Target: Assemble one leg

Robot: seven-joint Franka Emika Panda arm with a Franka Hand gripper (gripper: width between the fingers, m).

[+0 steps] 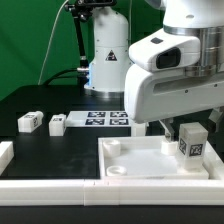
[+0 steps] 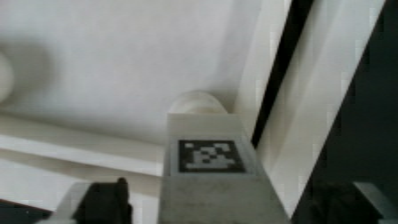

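Observation:
My gripper (image 1: 187,130) hangs over the right end of the large white panel (image 1: 140,160) and is closing on a leg (image 1: 190,145), a small white block with a tag on its face. In the wrist view the leg (image 2: 214,150) runs out from between my dark fingers (image 2: 107,200). Its rounded tip sits close to the panel's edge (image 2: 107,70). Whether the leg touches the panel I cannot tell. Two more legs (image 1: 30,122) (image 1: 57,124) lie loose on the black table at the exterior view's left.
The marker board (image 1: 105,119) lies flat behind the panel. A white rail (image 1: 50,185) runs along the front edge, with another white piece (image 1: 5,152) at the far left. The robot base (image 1: 105,60) stands at the back.

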